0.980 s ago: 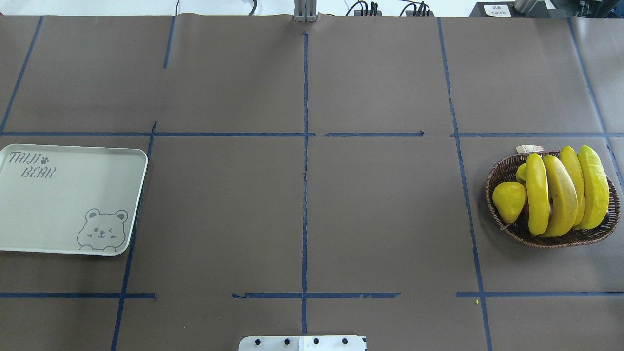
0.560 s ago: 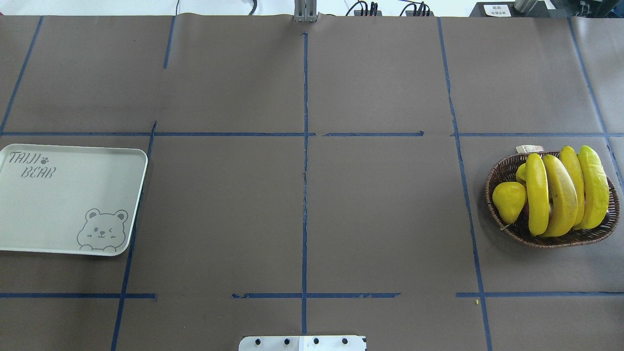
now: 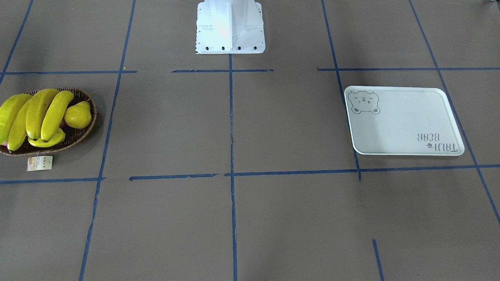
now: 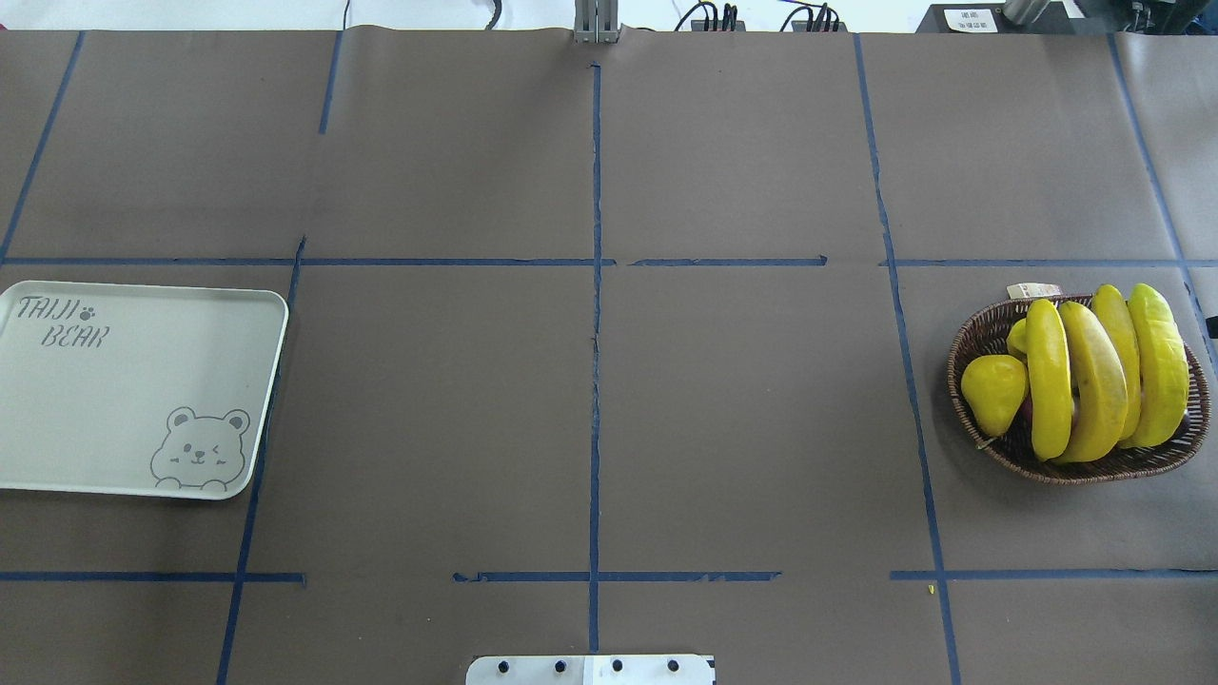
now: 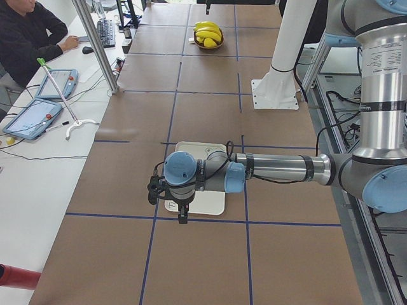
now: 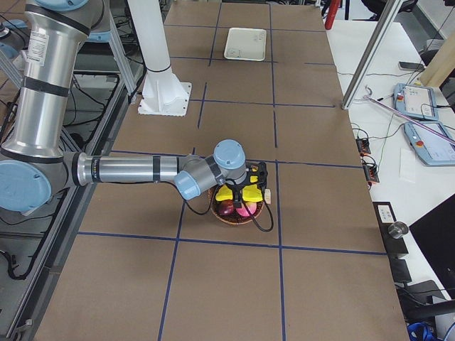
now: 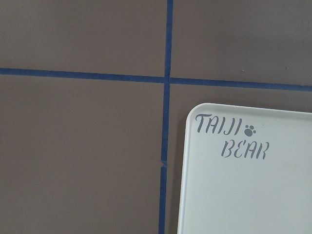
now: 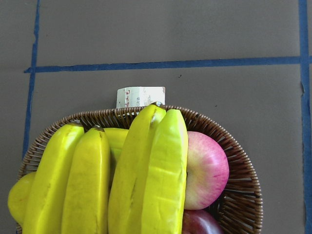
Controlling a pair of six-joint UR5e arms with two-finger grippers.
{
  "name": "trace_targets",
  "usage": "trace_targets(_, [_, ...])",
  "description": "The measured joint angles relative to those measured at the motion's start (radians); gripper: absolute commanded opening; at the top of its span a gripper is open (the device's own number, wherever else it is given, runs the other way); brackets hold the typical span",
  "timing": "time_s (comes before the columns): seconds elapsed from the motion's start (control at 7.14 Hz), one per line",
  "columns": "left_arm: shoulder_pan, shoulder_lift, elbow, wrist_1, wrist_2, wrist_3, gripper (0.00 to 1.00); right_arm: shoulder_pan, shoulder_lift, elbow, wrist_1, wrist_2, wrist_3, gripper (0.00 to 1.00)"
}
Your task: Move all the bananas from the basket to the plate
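Observation:
Several yellow bananas (image 4: 1094,381) lie side by side in the brown wicker basket (image 4: 980,333) at the table's right end, also seen in the front view as bananas (image 3: 39,113) and close up in the right wrist view as bananas (image 8: 146,175). The white bear-print plate (image 4: 143,381) lies bare at the left end. My left gripper (image 5: 182,218) hangs over the plate's (image 5: 206,149) outer end. Above the basket (image 6: 226,217) hovers my right gripper (image 6: 250,190). Both show only in the side views, and they are open.
A yellow pear (image 4: 992,390) and a pink apple (image 8: 207,168) share the basket, and its paper tag (image 8: 140,96) lies on the table behind it. The robot's base plate (image 4: 590,669) sits at the near middle. A person (image 5: 28,32) sits beyond the table's far side.
The bananas, basket and plate have not moved. A small dark shape now shows at the overhead view's right edge beside the basket.

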Motion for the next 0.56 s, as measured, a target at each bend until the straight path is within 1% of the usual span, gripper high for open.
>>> trace_targets(0.28, [0.0, 0.0, 0.0, 0.0, 0.0, 0.0, 1.0, -0.057, -0.013, -0.001, 0.018, -0.037, 0.043, 0.97])
trace_targets(0.56, [0.001, -0.001, 0.001, 0.0, -0.001, 0.0, 1.0, -0.118, -0.019, -0.002, 0.024, -0.073, 0.049, 0.89])
